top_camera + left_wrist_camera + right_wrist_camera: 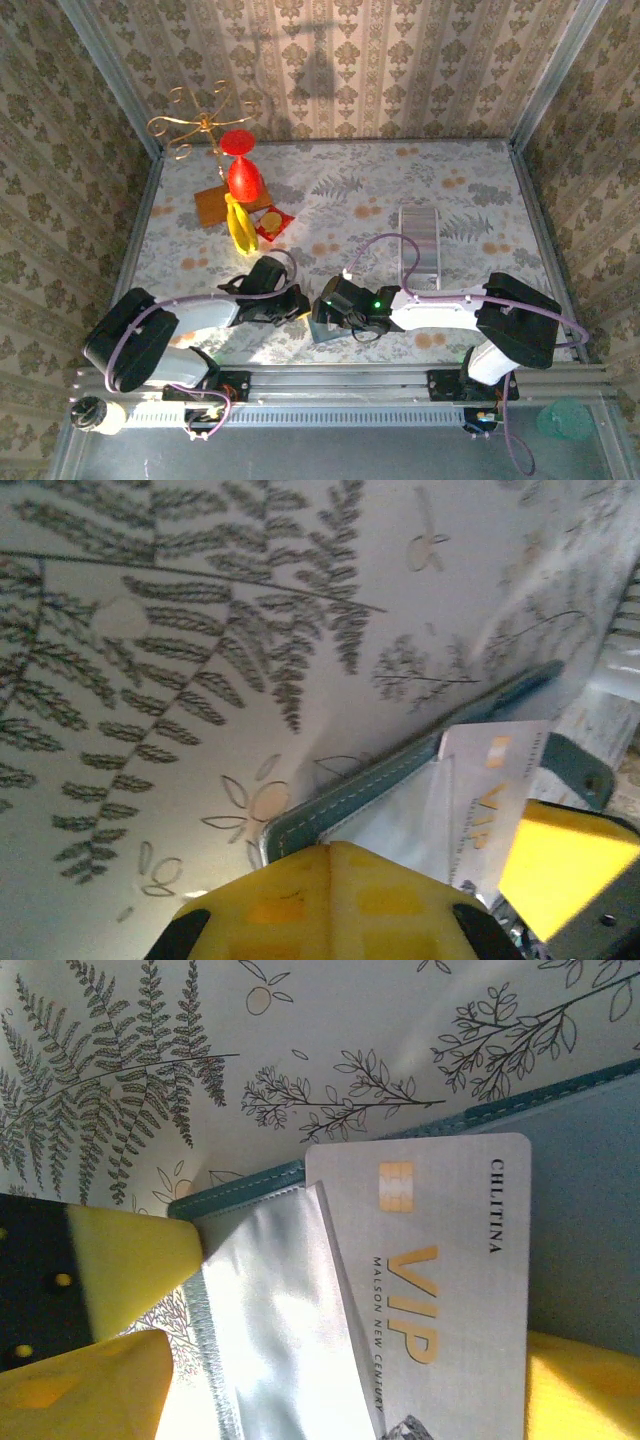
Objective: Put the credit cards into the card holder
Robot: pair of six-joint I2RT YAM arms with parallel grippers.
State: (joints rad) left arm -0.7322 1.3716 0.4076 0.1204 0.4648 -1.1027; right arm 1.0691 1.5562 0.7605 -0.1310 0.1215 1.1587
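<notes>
The dark-teal card holder (326, 334) lies open at the near middle of the table, its stitched edge (400, 765) and silvery lining (270, 1310) showing. My left gripper (350, 852) is shut, its yellow tips pinching the holder's corner; it reaches in from the left (297, 308). A white credit card (450, 1280) marked VIP sits partly tucked under the lining, its chip end sticking out (490, 790). My right gripper (330, 1400) stands open astride the card and pocket, one fingertip (585, 1390) beside the card's edge, and meets the holder from the right (328, 308).
At the back left stand a red goblet (240, 165), a banana (238, 225), a gold wire stand (200, 125), a wooden board (213, 205) and a small yellow-red packet (273, 222). A grey ridged rack (420, 250) lies right of centre. Patterned walls close in the table.
</notes>
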